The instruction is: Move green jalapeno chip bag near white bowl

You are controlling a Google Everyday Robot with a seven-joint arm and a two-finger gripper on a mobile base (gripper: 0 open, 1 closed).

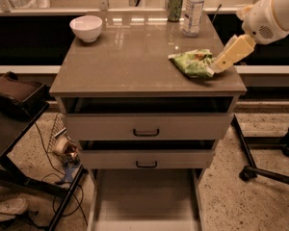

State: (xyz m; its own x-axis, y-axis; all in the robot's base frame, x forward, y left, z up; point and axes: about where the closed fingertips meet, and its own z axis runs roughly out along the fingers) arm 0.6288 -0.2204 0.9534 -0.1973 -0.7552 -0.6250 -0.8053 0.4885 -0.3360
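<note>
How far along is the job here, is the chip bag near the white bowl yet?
Done: nothing visible; the green jalapeno chip bag lies at the right front of the tabletop, the white bowl at its far left corner. In hand: the gripper is at the bag's right edge; whether it touches is unclear. Left: grasp, carry across, set down beside the bowl.
</note>
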